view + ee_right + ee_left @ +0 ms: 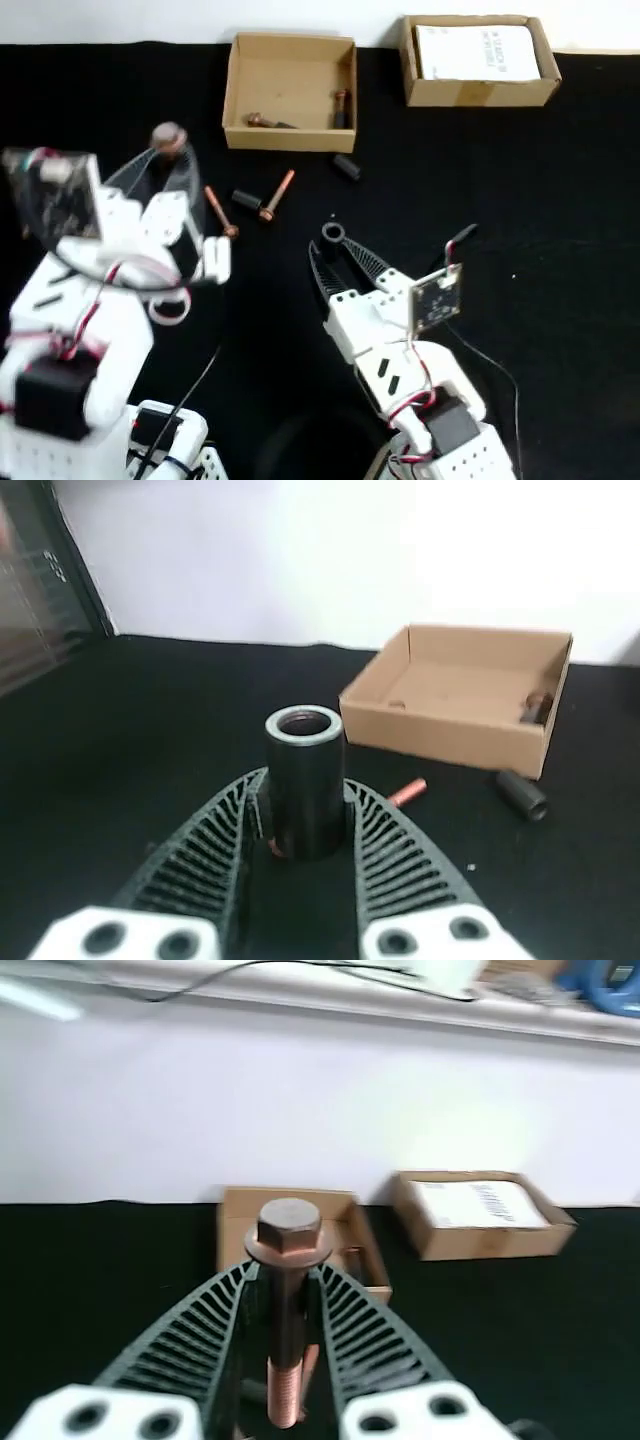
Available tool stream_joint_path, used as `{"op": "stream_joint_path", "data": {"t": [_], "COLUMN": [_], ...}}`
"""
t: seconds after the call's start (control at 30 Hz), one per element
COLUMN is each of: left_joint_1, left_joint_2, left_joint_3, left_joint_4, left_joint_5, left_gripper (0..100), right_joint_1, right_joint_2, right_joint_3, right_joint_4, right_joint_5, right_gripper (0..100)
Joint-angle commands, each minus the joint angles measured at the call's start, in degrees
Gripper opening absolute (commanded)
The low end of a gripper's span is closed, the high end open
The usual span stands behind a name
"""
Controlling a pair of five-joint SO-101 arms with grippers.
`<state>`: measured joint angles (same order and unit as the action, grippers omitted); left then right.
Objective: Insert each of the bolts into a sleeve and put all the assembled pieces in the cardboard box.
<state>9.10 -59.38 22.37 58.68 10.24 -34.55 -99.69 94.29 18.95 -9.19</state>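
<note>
My left gripper [168,152] is shut on a copper bolt [168,134], held upright with its hex head on top; the left wrist view has the bolt [288,1305] between the ribbed fingers [205,1335]. My right gripper [333,247] is shut on a black sleeve [333,234], standing upright with its open bore [304,723] facing up. The two grippers are apart, left and right of the table's middle. Two loose bolts [217,211] [277,195] and two loose sleeves [246,199] [346,166] lie on the black table before the cardboard box [236,85], which holds two assembled pieces [262,121] [342,105].
A second cardboard box [478,92] with a white sheet inside stands at the back right. A white wall runs behind the table's far edge. Black tabletop stretches to the right of my right arm.
</note>
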Motion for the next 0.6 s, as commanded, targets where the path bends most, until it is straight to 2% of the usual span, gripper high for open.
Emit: {"op": "stream_joint_path", "data": {"t": [0.0,0.1,0.23,0.33,0.47,0.57], "left_joint_1": [8.0,14.1,17.3,19.7,21.4,21.1], "left_joint_2": [7.7,13.5,18.6,19.2,19.0,19.0], "left_joint_3": [-10.2,-16.3,-22.2,-22.1,-18.6,-19.0], "left_joint_4": [-1.1,2.8,7.5,9.8,10.0,9.9], "left_joint_5": [0.6,0.6,0.6,0.4,0.4,0.6], "left_gripper": [1,1,1,1,1,1], "right_joint_1": [0.0,0.0,0.0,0.0,-0.1,-0.3], "right_joint_2": [-1.8,-2.4,-1.5,-1.2,-1.2,-1.2], "right_joint_3": [5.9,8.8,9.1,9.1,9.1,9.1], "right_joint_4": [-6.8,-7.3,-7.0,-6.8,-5.9,-5.7], "right_joint_5": [-0.4,-0.4,-0.4,0.2,6.9,6.9], "right_gripper": [0.8,0.8,0.8,0.8,0.8,0.8]}}
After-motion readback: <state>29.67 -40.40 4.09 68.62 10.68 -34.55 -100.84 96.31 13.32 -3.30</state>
